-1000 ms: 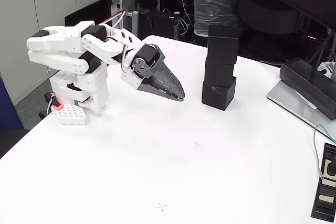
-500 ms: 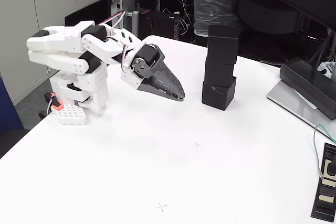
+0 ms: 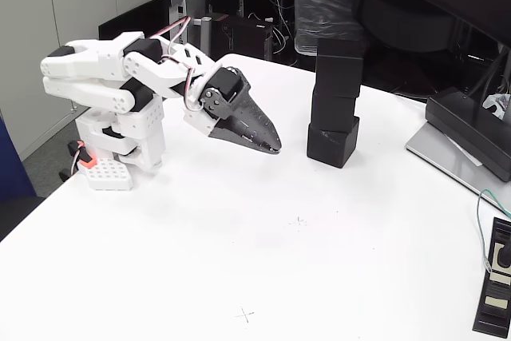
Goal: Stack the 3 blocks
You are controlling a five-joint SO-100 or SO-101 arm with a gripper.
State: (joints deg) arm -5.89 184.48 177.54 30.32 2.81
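Note:
Three matte black blocks stand in one column on the white table (image 3: 263, 261) right of centre: a bottom block (image 3: 332, 143), a middle block (image 3: 332, 111) and a top block (image 3: 340, 66), each turned slightly from the one below. My gripper (image 3: 274, 148) hangs low over the table to the left of the column, apart from it by a short gap. Its dark fingers are shut together with nothing between them. The white arm is folded back over its base (image 3: 108, 172) at the left.
A flat dark grey device with a sloped top (image 3: 471, 129) sits on a grey sheet at the right edge. A small black card (image 3: 497, 277) and a green cable lie at the lower right. Cluttered equipment stands behind the table.

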